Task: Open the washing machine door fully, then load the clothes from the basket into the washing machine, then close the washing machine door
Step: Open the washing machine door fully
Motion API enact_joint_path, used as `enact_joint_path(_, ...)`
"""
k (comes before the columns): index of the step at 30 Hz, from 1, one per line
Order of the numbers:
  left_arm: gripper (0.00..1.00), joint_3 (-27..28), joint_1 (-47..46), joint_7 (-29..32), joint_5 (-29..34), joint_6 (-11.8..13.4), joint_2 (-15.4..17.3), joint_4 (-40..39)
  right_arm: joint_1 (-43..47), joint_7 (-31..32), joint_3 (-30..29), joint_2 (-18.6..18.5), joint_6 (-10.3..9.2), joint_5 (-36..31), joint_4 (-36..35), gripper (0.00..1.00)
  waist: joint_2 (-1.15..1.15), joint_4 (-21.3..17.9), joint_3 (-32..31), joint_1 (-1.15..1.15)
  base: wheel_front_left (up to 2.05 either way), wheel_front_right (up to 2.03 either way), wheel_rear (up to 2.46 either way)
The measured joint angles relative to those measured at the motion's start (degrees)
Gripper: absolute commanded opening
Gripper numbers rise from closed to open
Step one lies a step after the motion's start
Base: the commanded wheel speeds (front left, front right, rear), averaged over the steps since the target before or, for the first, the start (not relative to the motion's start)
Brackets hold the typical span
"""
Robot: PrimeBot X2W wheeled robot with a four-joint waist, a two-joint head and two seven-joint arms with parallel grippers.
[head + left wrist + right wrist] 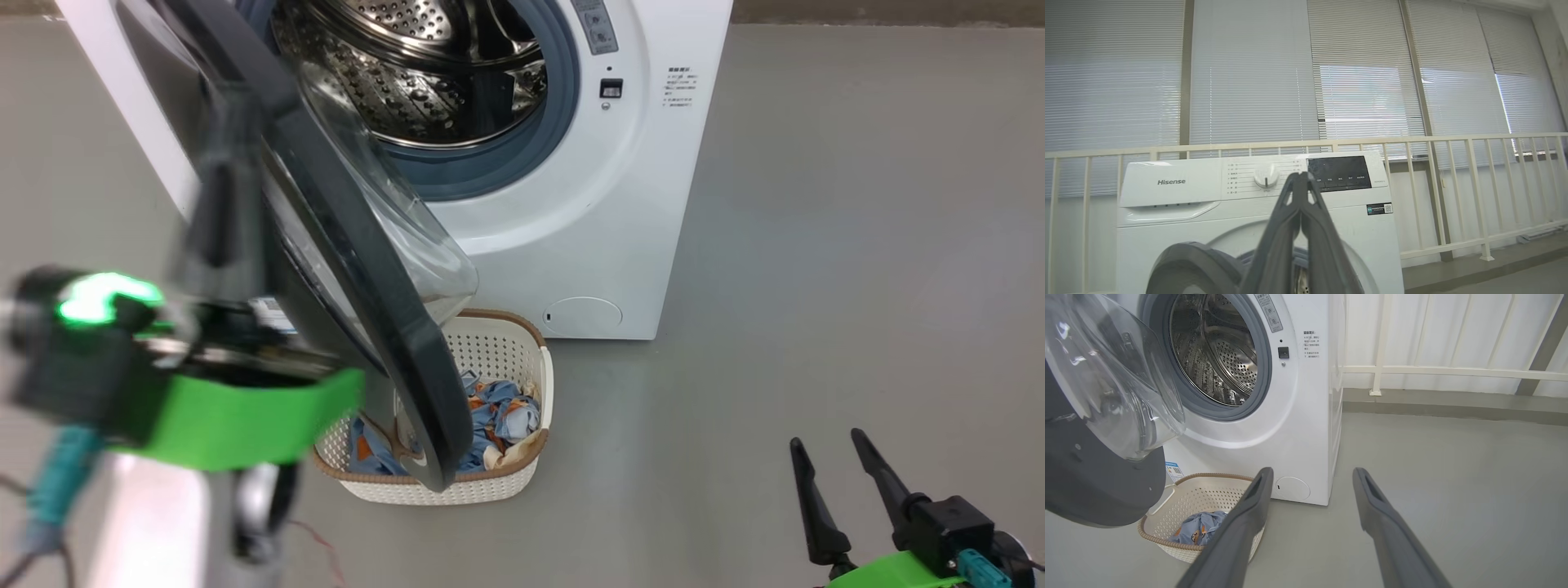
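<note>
The washing machine (588, 204) stands with its steel drum exposed. The washing machine door (359, 269) hangs partly swung out to the left, its black rim edge-on and its glass bowl facing the drum. Below the door sits the basket (498, 343), holding the blue and orange clothes (502, 412). My left gripper (1301, 176) is shut with nothing in it, raised and blurred beside the door's outer face. Whether it touches the door I cannot tell. Low on the right, my right gripper (824, 449) stands open over the floor. In the right wrist view it (1312, 473) points level ahead, to the right of the basket (1200, 496).
Grey floor (816, 245) spreads wide to the right of the machine. A cream railing (1453, 370) and window blinds (1249, 73) run behind the machine. The door's lower rim overhangs the left part of the basket.
</note>
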Motion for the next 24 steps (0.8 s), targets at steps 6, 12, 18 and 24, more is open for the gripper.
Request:
enact_joint_path(6,0.0,-11.4,-0.69,3.91,-0.91,-0.92,-1.32,-1.66,0.01,0.0,1.48,0.02,0.0,0.0,0.01,1.0,0.0,0.79,-0.04,0.0,0.0,0.0,0.0)
enact_joint_path(12,0.0,-20.46,-0.63,6.36,-3.41,-0.63,-1.62,-0.03,0.04,0.0,2.5,0.02,0.0,0.0,-0.05,1.0,0.0,1.74,0.16,0.0,0.0,0.0,0.0)
enact_joint_path(18,0.0,-26.37,-0.04,8.71,-6.24,1.31,-1.62,4.34,0.06,0.03,2.7,0.02,0.0,0.0,-0.34,1.0,0.0,2.55,0.77,0.0,0.0,0.0,0.0)
enact_joint_path(24,0.0,-29.39,0.7,11.22,-8.88,3.85,-1.6,10.8,0.06,0.09,2.89,0.01,0.0,0.0,-0.33,1.0,0.0,2.9,0.76,0.0,0.0,0.0,0.0)
